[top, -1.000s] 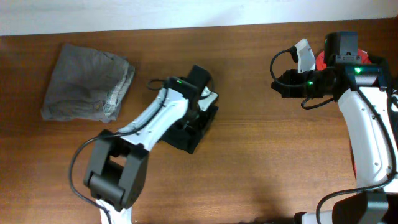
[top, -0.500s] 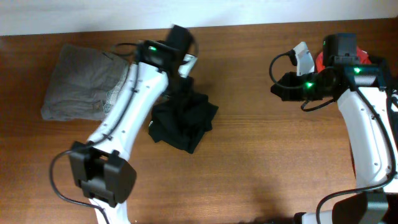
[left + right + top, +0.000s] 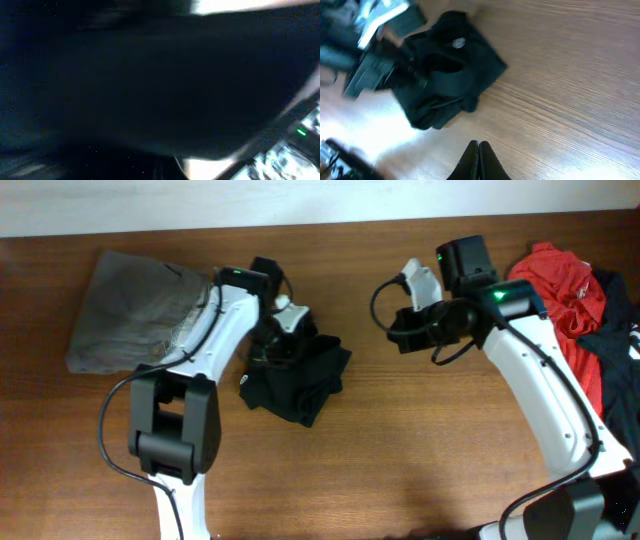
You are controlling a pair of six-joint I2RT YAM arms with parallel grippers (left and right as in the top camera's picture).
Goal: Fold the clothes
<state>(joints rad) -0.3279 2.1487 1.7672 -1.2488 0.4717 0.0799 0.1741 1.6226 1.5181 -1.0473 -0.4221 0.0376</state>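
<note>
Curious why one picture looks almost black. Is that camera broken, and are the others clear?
Probably not broken. Left wrist view: dark, blurred fabric, likely the black T-shirt, pressed close to the lens, with bright slivers at the edges. Right wrist view: the shirt is slightly blurred, there is glare on the table at lower left, and the fingers are sharp. Overhead view: evenly lit and clear.

A brown wooden surface [image 3: 430,440] with fine lengthwise grain fills nearly the whole overhead view. Along the top edge of the frame runs a pale whitish strip [image 3: 150,205], beyond the far edge of the wood. In the right wrist view, a bright glare [image 3: 365,125] washes out the wood at lower left.
</note>
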